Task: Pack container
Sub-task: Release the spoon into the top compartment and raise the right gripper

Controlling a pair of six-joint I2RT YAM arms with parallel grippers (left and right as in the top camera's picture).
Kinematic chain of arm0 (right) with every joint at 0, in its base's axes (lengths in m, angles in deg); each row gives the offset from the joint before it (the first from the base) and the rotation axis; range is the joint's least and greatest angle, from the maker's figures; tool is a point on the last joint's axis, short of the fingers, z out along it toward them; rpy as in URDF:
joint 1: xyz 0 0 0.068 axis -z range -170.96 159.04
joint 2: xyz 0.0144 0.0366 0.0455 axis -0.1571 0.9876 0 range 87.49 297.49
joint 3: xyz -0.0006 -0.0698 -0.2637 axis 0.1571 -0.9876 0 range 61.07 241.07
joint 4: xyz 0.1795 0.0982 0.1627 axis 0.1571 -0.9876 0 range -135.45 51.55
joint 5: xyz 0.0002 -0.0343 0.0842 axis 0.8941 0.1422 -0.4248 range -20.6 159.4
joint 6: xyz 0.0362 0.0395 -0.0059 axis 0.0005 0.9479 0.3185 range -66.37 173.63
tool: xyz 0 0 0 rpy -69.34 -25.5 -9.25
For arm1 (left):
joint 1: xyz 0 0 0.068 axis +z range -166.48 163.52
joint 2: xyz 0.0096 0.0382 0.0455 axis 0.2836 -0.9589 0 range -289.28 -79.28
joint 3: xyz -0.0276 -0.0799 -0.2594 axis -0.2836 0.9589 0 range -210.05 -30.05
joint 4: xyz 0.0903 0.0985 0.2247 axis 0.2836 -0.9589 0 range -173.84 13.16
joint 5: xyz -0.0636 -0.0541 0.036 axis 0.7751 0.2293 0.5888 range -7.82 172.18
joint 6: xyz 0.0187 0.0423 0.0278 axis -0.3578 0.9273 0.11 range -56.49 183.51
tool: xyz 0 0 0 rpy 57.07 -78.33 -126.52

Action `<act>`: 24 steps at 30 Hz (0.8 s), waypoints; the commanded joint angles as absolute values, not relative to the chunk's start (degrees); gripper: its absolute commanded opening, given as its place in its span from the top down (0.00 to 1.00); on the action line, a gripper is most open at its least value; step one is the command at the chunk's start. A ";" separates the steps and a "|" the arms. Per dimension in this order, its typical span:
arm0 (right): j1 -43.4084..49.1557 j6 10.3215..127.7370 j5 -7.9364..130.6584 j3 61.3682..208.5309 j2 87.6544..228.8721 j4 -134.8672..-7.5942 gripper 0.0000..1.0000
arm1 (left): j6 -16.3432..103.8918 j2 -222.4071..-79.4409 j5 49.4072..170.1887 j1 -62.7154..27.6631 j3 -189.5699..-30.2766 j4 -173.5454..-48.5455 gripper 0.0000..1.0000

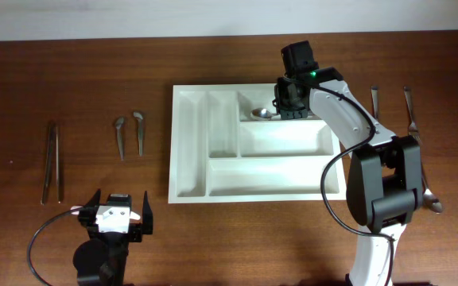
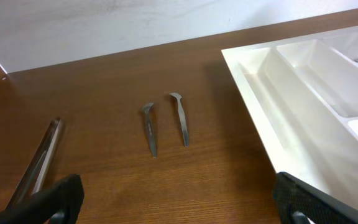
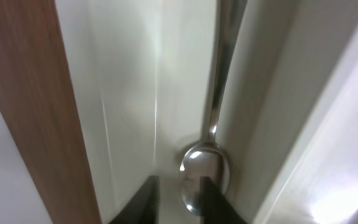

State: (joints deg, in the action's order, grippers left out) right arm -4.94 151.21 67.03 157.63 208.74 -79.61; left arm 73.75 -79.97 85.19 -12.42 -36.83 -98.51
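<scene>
The container is a large white cutlery tray (image 1: 189, 151) in the middle of the table; its left end also shows in the left wrist view (image 2: 272, 99). A metal spoon (image 1: 259, 114) lies in its far right compartment, and the right wrist view shows it resting on the tray floor (image 3: 211, 160). My right gripper (image 1: 293, 107) hangs low over that compartment. Its fingers (image 3: 180, 199) are slightly apart, with the spoon bowl partly between them, toward the right finger. My left gripper (image 1: 116, 216) is open and empty near the front left edge (image 2: 178, 194).
Two small bent-handled utensils (image 1: 120, 137) (image 1: 139, 131) lie left of the tray, seen also in the left wrist view (image 2: 149, 127) (image 2: 180, 118). Long thin utensils (image 1: 52, 161) lie far left. A fork (image 1: 410, 111), another utensil (image 1: 375, 99) and a spoon (image 1: 433, 204) lie right of the tray.
</scene>
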 commanded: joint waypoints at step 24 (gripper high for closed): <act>12.26 42.52 70.81 202.56 209.99 -113.56 0.01 | 73.27 -79.62 85.80 -12.18 -36.51 -98.34 0.01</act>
State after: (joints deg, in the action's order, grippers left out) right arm 9.33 67.70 69.63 197.58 210.38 -107.37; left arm 73.75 -79.97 85.19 -12.42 -36.83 -98.49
